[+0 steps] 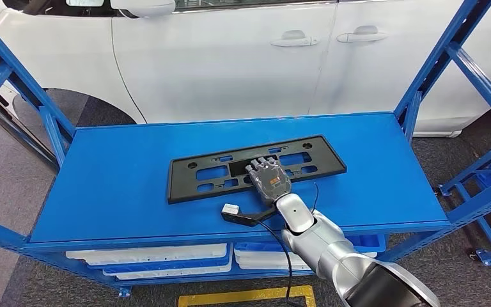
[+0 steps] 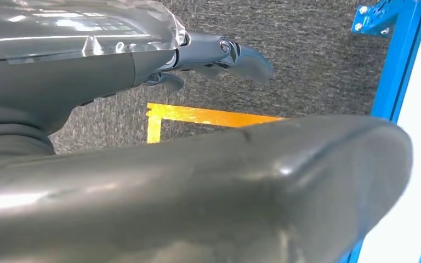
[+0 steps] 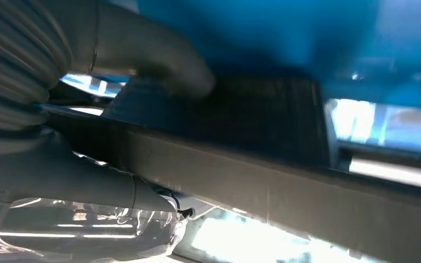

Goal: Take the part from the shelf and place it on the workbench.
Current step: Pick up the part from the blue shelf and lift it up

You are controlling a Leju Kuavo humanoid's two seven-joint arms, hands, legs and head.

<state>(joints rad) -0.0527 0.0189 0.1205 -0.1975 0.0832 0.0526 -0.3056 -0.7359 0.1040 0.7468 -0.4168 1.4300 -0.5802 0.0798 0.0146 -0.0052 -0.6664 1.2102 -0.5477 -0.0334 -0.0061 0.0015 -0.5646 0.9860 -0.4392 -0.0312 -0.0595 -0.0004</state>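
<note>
Head view: right hand (image 1: 269, 178) gripping part (image 1: 198, 173)

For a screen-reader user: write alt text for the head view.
The robot's right hand grips the near edge of a flat black plastic part with cut-outs, held over a blue shelf. A white car stands behind the shelf, and white trays sit on the level below.

Flat black slotted plate (image 1: 256, 167), seemingly plastic, is held slightly askew over the blue shelf (image 1: 115, 185).
</note>
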